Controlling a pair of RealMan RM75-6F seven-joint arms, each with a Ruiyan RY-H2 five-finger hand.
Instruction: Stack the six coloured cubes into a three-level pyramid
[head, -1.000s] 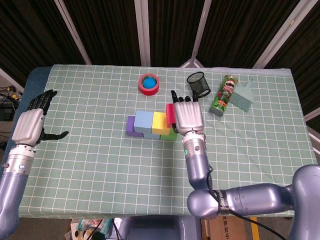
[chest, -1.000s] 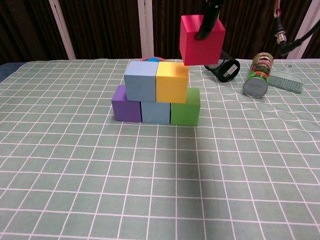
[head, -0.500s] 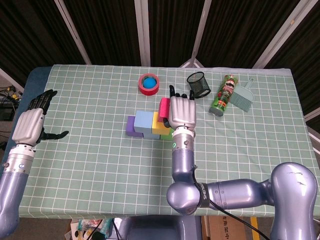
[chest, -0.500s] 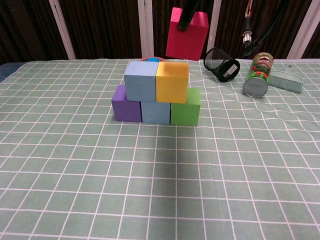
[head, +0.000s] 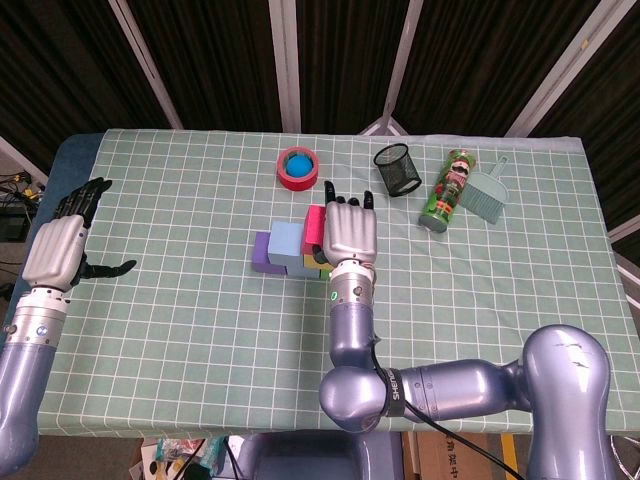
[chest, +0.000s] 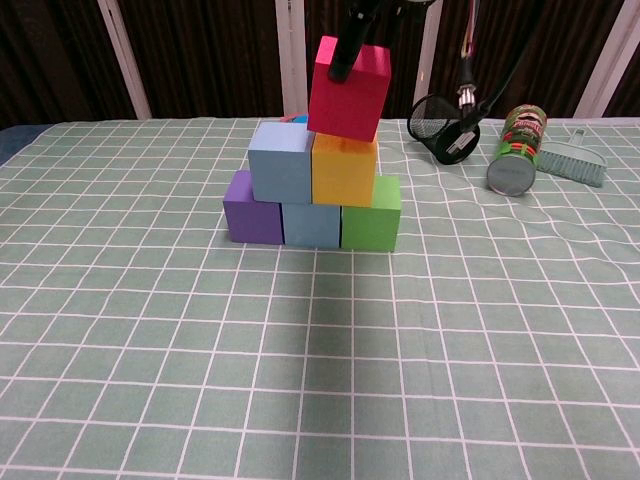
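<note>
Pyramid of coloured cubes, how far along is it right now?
Done: the bottom row of purple cube, blue cube and green cube, with the light blue cube and yellow cube on top. In hand: the right hand holds the pink cube low over the yellow cube, tilted and off centre. Left: centre it over the seam and release. The left hand is idle.

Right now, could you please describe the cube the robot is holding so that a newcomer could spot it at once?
Find the stack of coloured cubes on the green checked tablecloth, in front of the red tape roll. Above its second level, over the yellow cube, the right hand holds the magenta cube. It is the only pinkish-red cube, tilted and highest of all.
</note>
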